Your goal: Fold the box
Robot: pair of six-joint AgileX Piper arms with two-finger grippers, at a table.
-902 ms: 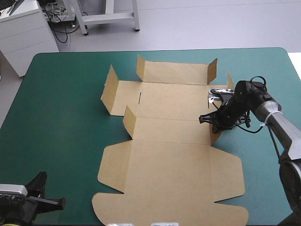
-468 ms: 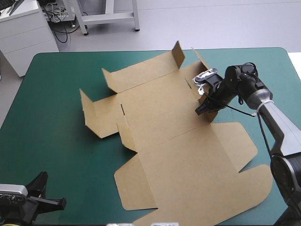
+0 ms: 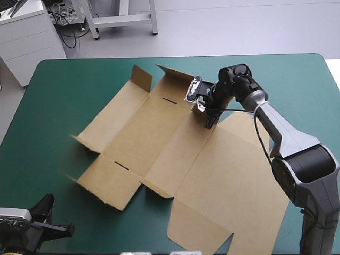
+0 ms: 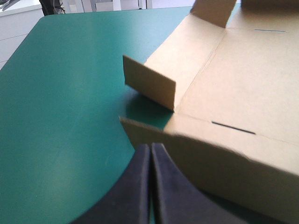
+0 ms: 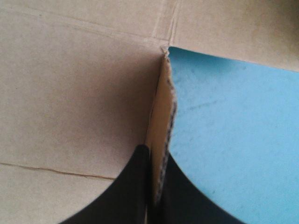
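The brown box (image 3: pixel 159 138) is a cut sheet lying mostly flat and skewed across the teal-green table, with small flaps raised along its far and left sides. My right gripper (image 3: pixel 207 120) is near the far middle of the sheet, shut on an upright side flap. In the right wrist view that flap's edge (image 5: pixel 164 126) runs between the shut black fingers of the right gripper (image 5: pixel 153 156). My left gripper (image 3: pixel 66 229) rests at the near left corner of the table, off the box. In the left wrist view the left gripper (image 4: pixel 150 148) is shut and holds nothing, with the box's (image 4: pixel 243 88) low wall just ahead.
The box's broad lid panel (image 3: pixel 234 191) reaches to the table's near right edge. Bare teal-green cover (image 3: pixel 64 101) lies left of the box and along the far right (image 3: pixel 297 79).
My right gripper has swung left and toward the far edge, dragging the box with it. The sheet has turned counterclockwise, and its lid now points to the near right. The left arm has not moved.
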